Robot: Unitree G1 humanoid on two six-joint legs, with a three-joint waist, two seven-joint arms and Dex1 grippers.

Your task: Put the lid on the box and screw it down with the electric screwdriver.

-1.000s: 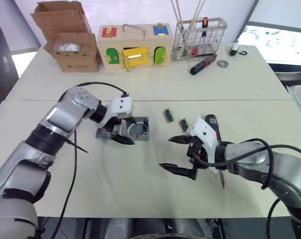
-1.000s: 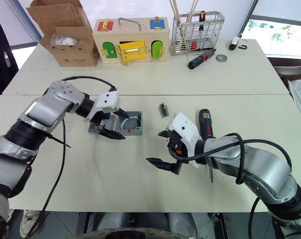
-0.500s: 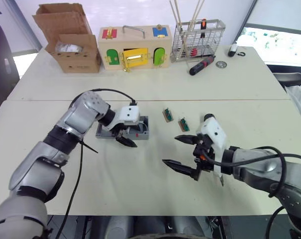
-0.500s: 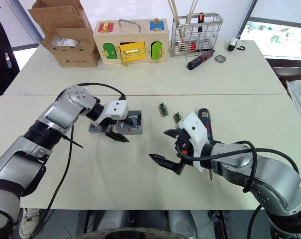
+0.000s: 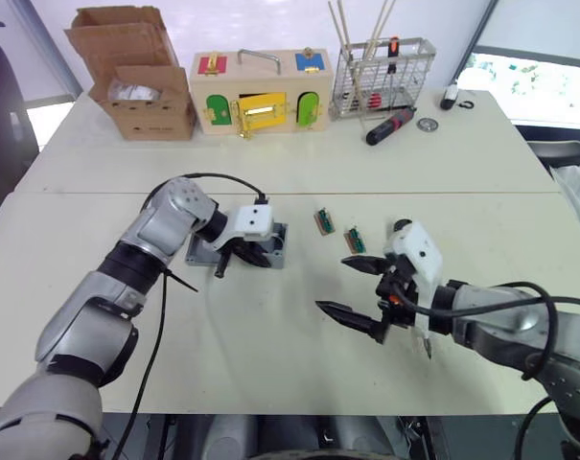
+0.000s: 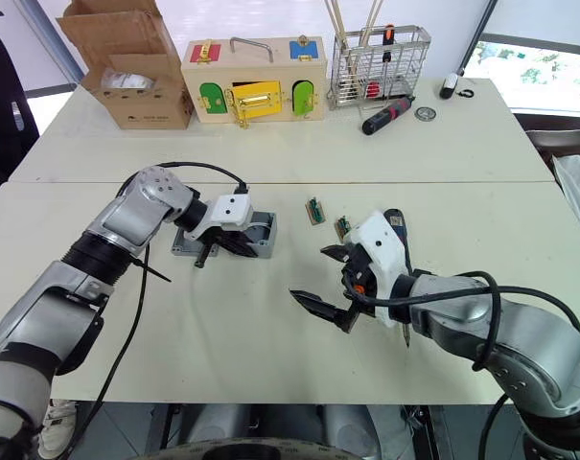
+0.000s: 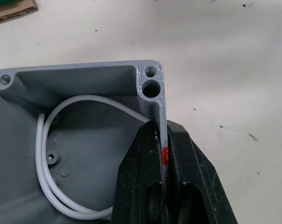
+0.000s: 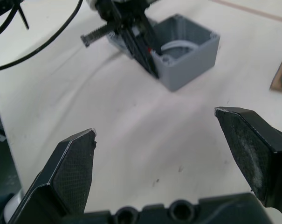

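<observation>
The grey box point(image 5: 273, 245) sits open-topped on the table with a white curved wire inside point(image 7: 43, 154). My left gripper point(image 7: 158, 128) is shut on the box's wall at its small red mark, one finger inside and one outside. The flat grey lid point(image 5: 197, 253) lies on the table just left of the box, partly under my left wrist. To the right, my right gripper point(image 5: 333, 284) hovers open above bare table with nothing between its fingers. Behind it lies the black electric screwdriver point(image 6: 396, 228), mostly hidden by my right wrist.
Two small green parts point(image 5: 322, 220) point(image 5: 354, 240) lie between the box and my right gripper. Along the far edge stand a cardboard carton point(image 5: 141, 91), a wooden box with coloured doors point(image 5: 261, 91) and a wire basket point(image 5: 381, 72). A hand screwdriver point(image 5: 390, 122) lies beside the basket.
My left gripper has moved onto the box's wall and closed from wide open to a pinch on it. The right gripper stays open, nearly in place.
</observation>
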